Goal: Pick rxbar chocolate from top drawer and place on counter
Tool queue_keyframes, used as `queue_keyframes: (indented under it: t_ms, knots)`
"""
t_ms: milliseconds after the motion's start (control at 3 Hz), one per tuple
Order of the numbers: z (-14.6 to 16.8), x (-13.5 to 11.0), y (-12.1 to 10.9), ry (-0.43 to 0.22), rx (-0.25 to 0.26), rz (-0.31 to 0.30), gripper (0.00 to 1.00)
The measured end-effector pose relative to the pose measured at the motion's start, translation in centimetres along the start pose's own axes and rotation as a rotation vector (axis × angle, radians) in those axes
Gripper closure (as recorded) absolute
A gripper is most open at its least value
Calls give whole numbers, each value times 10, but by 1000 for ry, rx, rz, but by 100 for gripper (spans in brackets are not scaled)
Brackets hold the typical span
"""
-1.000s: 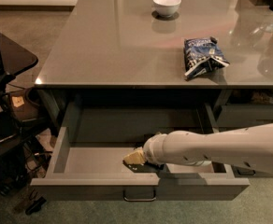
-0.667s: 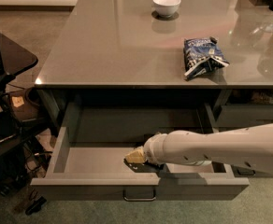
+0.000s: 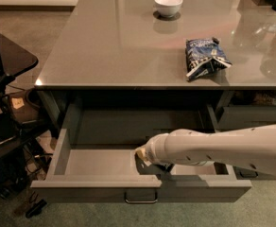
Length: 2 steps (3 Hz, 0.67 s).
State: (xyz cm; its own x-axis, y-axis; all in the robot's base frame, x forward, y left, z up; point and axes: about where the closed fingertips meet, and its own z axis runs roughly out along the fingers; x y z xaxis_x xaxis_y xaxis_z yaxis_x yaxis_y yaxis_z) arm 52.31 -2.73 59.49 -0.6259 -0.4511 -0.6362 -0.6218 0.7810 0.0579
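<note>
The top drawer is pulled out below the counter, with its curved metal handle at front centre. My white arm reaches in from the right, and the gripper is down inside the drawer near its front middle, mostly hidden behind the arm's end. The rxbar chocolate is not visible; the arm covers the drawer floor on the right. The left part of the drawer floor shows bare.
A blue-and-white chip bag lies on the counter right of centre, and a white bowl stands at the back. A black side table with cables and clutter under it stands at the left. Another drawer is at the right.
The gripper end has shifted very slightly inside the drawer. Nothing else has moved.
</note>
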Motion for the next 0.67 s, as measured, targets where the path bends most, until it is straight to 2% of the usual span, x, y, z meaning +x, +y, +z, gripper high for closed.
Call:
queue_keyframes:
  t_ms: [667]
  knots:
    - [-34, -37, -11, -89, 74, -28, 100]
